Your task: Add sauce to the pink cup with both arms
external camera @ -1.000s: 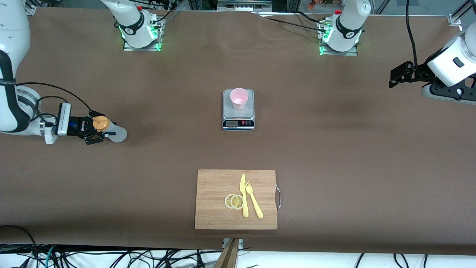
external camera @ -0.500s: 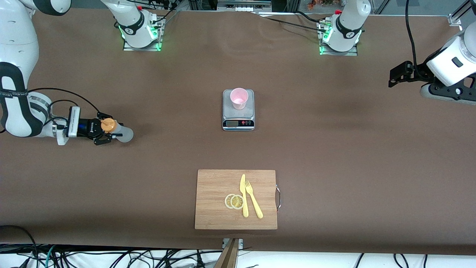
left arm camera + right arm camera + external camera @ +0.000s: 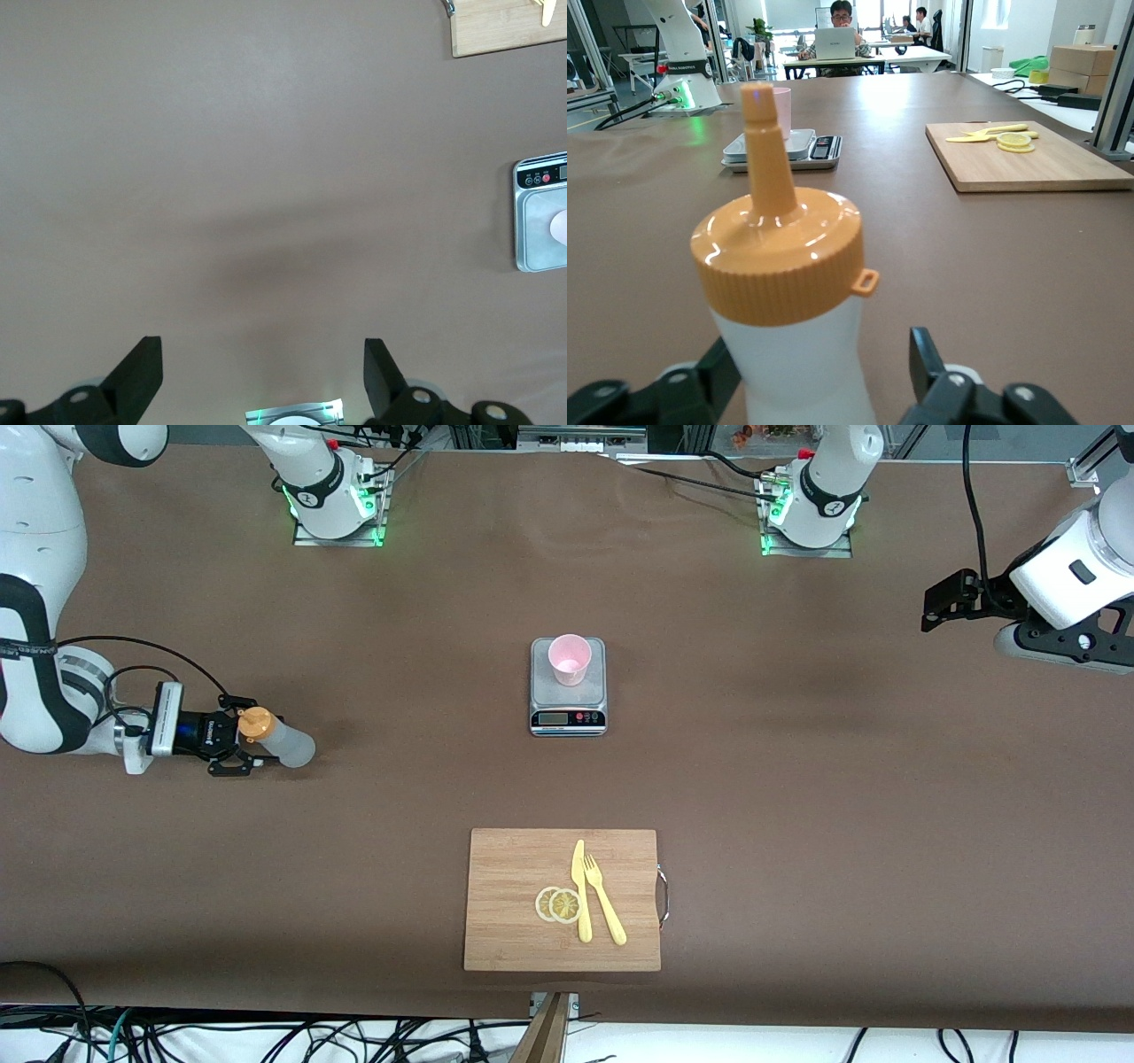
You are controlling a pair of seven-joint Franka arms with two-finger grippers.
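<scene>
The sauce bottle (image 3: pixel 282 744), whitish with an orange nozzle cap, stands on the table toward the right arm's end. My right gripper (image 3: pixel 237 740) is open with a finger on each side of it. In the right wrist view the bottle (image 3: pixel 788 301) fills the space between the fingers of the gripper (image 3: pixel 824 376), with a gap at one finger (image 3: pixel 926 359). The pink cup (image 3: pixel 569 659) stands upright on the grey scale (image 3: pixel 568 717) mid-table. My left gripper (image 3: pixel 932 607) is open and empty, up in the air at the left arm's end; it also shows in the left wrist view (image 3: pixel 262 376).
A wooden cutting board (image 3: pixel 514 939) lies nearer the front camera than the scale. On it are lemon slices (image 3: pixel 558 904), a yellow knife (image 3: pixel 580 890) and a yellow fork (image 3: pixel 604 899). The two arm bases (image 3: pixel 337 509) stand along the table's edge.
The right gripper and the bottle between its fingers have shifted a little toward the scale, then slightly down. The left gripper has drifted slightly.
</scene>
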